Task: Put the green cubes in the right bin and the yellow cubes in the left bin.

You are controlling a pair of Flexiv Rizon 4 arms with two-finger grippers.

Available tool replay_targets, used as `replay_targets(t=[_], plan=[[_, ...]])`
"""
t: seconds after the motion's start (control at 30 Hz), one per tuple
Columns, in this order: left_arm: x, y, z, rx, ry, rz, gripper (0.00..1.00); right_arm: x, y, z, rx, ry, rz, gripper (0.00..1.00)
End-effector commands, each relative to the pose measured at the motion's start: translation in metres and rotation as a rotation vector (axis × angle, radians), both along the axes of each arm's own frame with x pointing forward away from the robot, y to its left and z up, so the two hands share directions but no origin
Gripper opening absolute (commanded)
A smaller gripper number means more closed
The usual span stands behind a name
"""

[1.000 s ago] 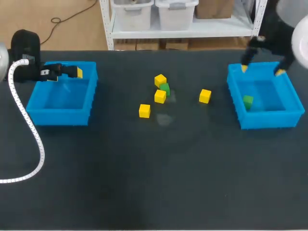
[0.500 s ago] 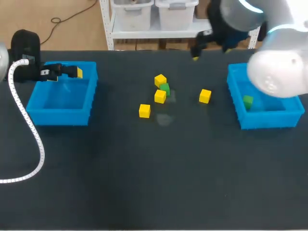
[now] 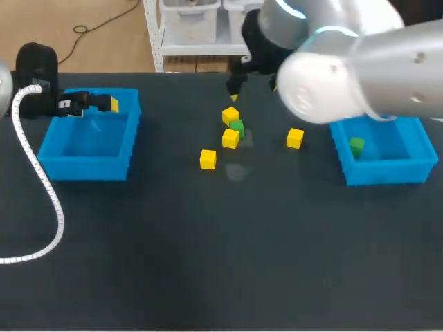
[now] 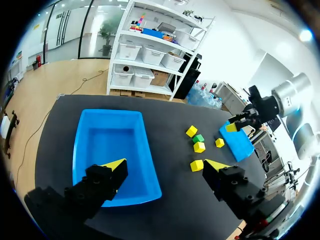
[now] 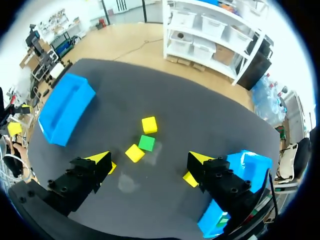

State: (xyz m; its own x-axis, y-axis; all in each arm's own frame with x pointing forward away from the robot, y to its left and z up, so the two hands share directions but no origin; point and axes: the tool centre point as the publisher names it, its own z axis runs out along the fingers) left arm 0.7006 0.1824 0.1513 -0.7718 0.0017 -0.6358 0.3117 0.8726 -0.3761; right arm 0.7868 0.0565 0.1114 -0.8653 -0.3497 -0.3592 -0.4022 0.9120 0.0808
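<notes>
Above the loose green cube [image 5: 146,143] on the surface [image 3: 208,242], the right claw [image 5: 149,162] hung wide and empty, presumably lined up to grasp it; a yellow cube [image 5: 134,152] touched it. Well to its left, the left claw [image 4: 165,167], also wide and empty, hovered over the left bin [image 4: 112,145], probably keeping clear.

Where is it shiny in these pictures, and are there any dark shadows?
Head view: light shines brightly off the right arm, and a faint pale patch shows on the dark table near the cubes. Right wrist view: that pale patch shows again below the cubes. Left wrist view: the left bin is evenly lit, with no dark shadow inside.
</notes>
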Motion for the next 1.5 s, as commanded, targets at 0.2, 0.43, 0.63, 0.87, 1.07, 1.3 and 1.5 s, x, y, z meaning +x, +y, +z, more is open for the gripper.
replay_targets(t=[0.2, 0.43, 0.63, 0.87, 1.07, 1.3, 1.5], plan=[[0.0, 0.002, -0.002, -0.009, -0.007, -0.006, 1.0, 0.005, 0.021, -0.027, -0.149, 0.28, 0.014, 1.0], [0.0, 0.002, -0.002, -0.009, -0.007, -0.006, 1.0, -0.002, 0.023, -0.049, -0.163, 0.344, -0.018, 1.0], [0.0, 0.002, -0.002, -0.009, -0.007, -0.006, 1.0, -0.008, 0.028, -0.065, -0.162, 0.366, -0.027, 1.0], [0.0, 0.002, -0.002, -0.009, -0.007, -0.006, 1.0, -0.006, 0.029, -0.078, -0.162, 0.38, -0.026, 1.0], [0.0, 0.002, -0.002, -0.009, -0.007, -0.006, 1.0, -0.002, 0.025, -0.085, -0.165, 0.384, -0.039, 1.0], [0.0, 0.002, -0.002, -0.009, -0.007, -0.006, 1.0, 0.002, 0.024, -0.097, -0.186, 0.394, -0.035, 1.0], [0.0, 0.002, -0.002, -0.009, -0.007, -0.006, 1.0, 0.006, 0.026, -0.104, -0.185, 0.402, -0.037, 1.0]])
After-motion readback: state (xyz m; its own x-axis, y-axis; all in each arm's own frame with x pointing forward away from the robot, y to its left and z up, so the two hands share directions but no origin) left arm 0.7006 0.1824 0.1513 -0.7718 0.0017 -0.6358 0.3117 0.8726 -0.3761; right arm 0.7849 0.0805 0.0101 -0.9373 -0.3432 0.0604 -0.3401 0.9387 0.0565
